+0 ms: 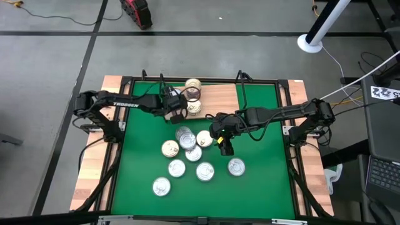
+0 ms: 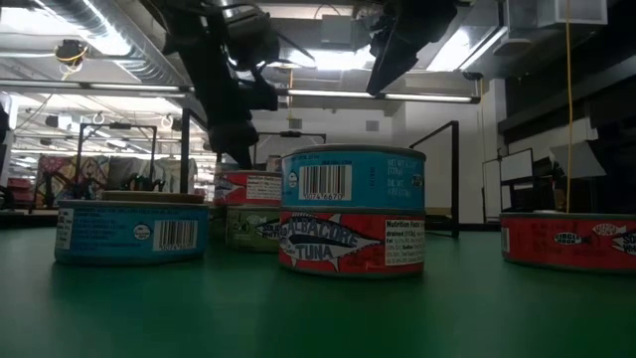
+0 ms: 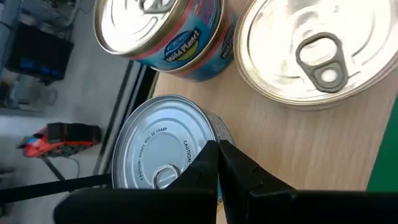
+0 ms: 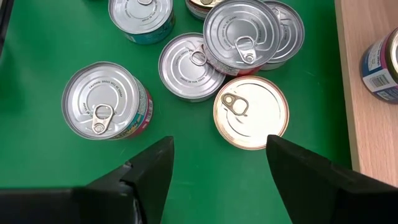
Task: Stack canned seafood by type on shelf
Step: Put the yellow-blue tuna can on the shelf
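Left arm: reaches in from the table's left edge, its left gripper (image 1: 177, 112) over the shelf (image 1: 215, 94) beside three tins there; fingers (image 3: 214, 168) pressed together, holding nothing, their tips just over a silver-lidded tin (image 3: 163, 152) whose lid reads "CAUTION".

Right arm: extends from the right edge, its right gripper (image 4: 217, 158) above the green mat (image 1: 262, 169); fingers spread wide, empty, near a gold-lidded tin (image 4: 251, 112).

Canned seafood: most tins clustered on the mat. Legible labels: "ALBACORE TUNA" on the lower tin of a two-high stack (image 2: 353, 211); "Wild Planet" on a shelf tin (image 3: 163, 31).

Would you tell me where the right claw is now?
In the high view the right claw hovers open over the green mat right of centre, beside the pale gold can in the cluster.
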Controlling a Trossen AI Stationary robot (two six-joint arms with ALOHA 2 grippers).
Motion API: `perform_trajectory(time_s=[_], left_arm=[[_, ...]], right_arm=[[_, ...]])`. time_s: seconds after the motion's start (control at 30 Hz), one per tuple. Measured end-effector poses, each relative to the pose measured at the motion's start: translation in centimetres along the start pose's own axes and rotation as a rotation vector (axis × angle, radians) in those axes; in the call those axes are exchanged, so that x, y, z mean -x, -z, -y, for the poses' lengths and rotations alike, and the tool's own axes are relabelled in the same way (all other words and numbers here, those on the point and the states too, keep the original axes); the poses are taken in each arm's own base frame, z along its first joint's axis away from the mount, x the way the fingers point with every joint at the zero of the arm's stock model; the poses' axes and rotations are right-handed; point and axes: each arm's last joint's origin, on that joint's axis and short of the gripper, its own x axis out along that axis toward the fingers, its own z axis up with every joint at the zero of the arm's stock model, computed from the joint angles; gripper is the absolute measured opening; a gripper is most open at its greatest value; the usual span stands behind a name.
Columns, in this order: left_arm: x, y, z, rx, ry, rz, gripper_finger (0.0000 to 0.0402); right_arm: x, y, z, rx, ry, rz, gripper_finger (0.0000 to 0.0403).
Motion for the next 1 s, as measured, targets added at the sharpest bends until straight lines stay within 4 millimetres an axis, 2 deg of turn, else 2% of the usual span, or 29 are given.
perform_trajectory(time_s=[0.47,0.77,1.0], left_arm=[[-1.5,-0.4,-2.3,0.081,0.032,0.040,0.0000],[-2.7,0.0,-2.7,0.097,0.021,0.001,0.0000],[-2.8,-0.1,-2.6,0.107,0.046,0.005,0.0000]], right_arm=[[0.0,0.0,0.0,0.000,0.000,0.000,0.0255],[0.0,0.0,0.0,0.000,0.000,0.000,0.0255],[0.0,0.0,0.0,0.000,0.000,0.001,0.0255]])
